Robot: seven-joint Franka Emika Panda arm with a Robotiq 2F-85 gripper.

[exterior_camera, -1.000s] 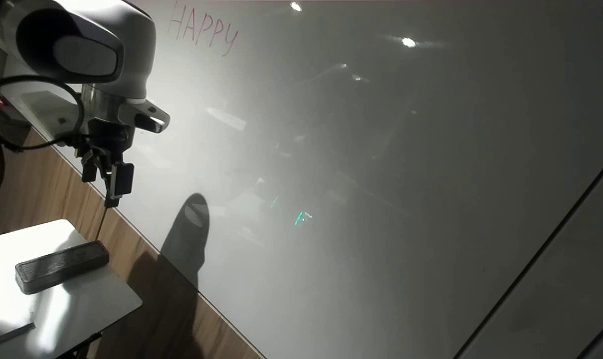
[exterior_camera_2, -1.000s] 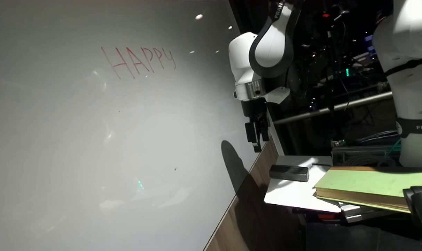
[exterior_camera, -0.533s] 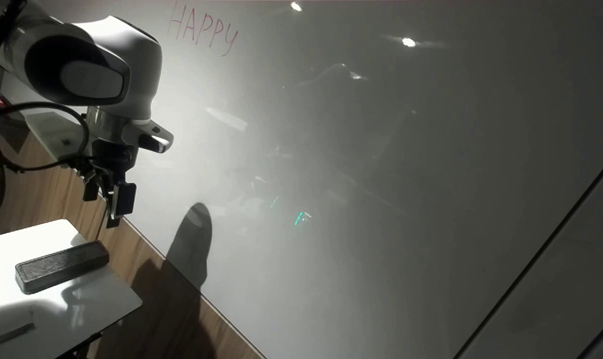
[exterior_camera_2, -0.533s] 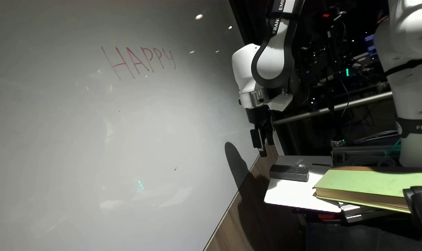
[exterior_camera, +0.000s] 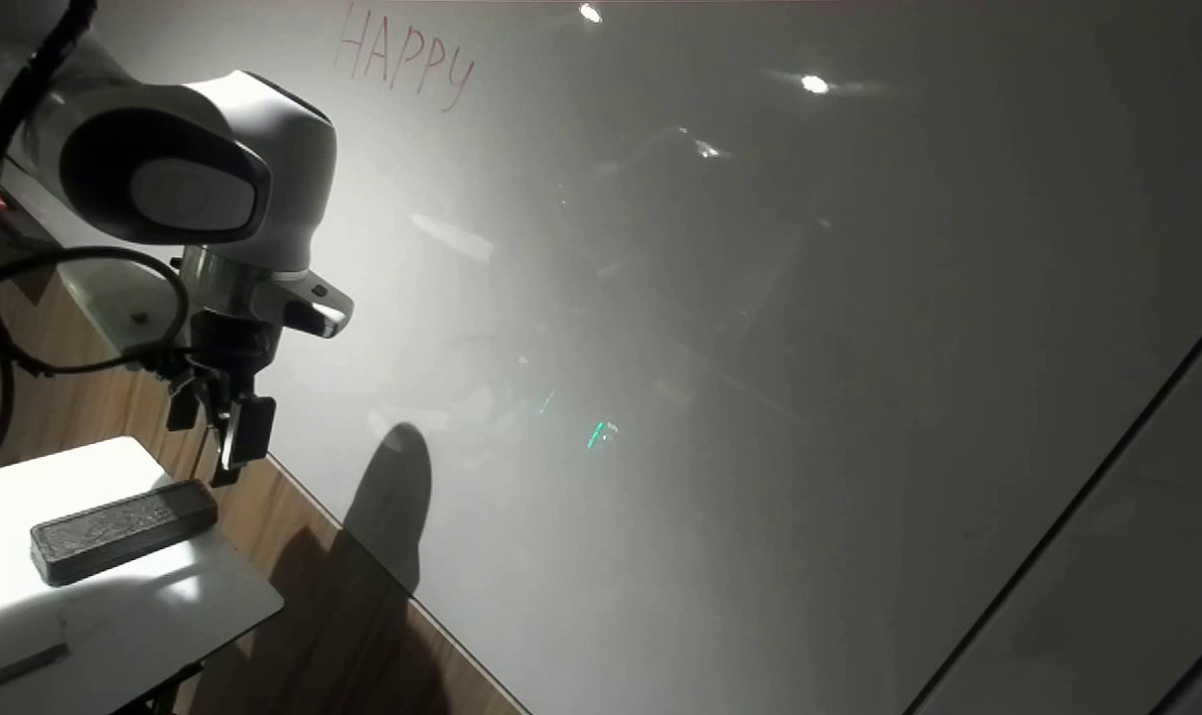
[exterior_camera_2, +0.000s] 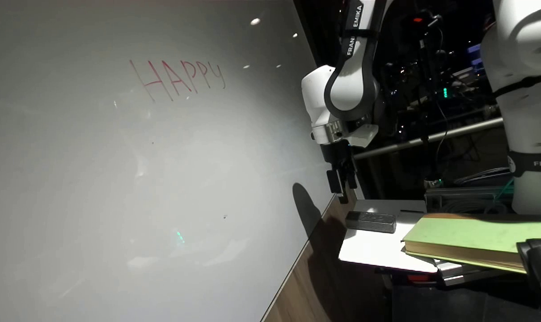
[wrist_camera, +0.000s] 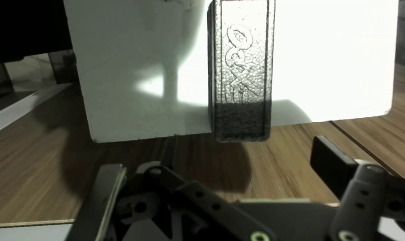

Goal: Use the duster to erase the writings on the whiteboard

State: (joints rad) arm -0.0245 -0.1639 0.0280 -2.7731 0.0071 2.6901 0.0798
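Note:
The duster (exterior_camera: pixel 124 531) is a dark grey-black block lying flat on the small white tabletop. It also shows in an exterior view (exterior_camera_2: pixel 371 222) and in the wrist view (wrist_camera: pixel 241 70), where its near end sticks out past the table edge. The red writing "HAPPY" (exterior_camera_2: pixel 178 80) is whole on the big grey-white whiteboard (exterior_camera_2: pixel 185 156); it also shows in an exterior view (exterior_camera: pixel 405 55). My gripper (wrist_camera: pixel 219 177) is open and empty, its fingers wide apart. In both exterior views the gripper (exterior_camera: pixel 219 442) points down, above and just beyond the duster's board-side end, not touching it.
The white tabletop (exterior_camera: pixel 194 606) stands beside the wood panel (exterior_camera_2: pixel 324 264) under the board. A thick green book (exterior_camera_2: pixel 476 237) lies on the table's other side. A dark strip (exterior_camera: pixel 15 670) lies on the tabletop. A black cable (exterior_camera: pixel 94 256) loops beside the arm.
My gripper has moved down toward the tabletop in both exterior views, and slightly right in one. Its shadow on the board has moved down too. The duster and the writing have not changed.

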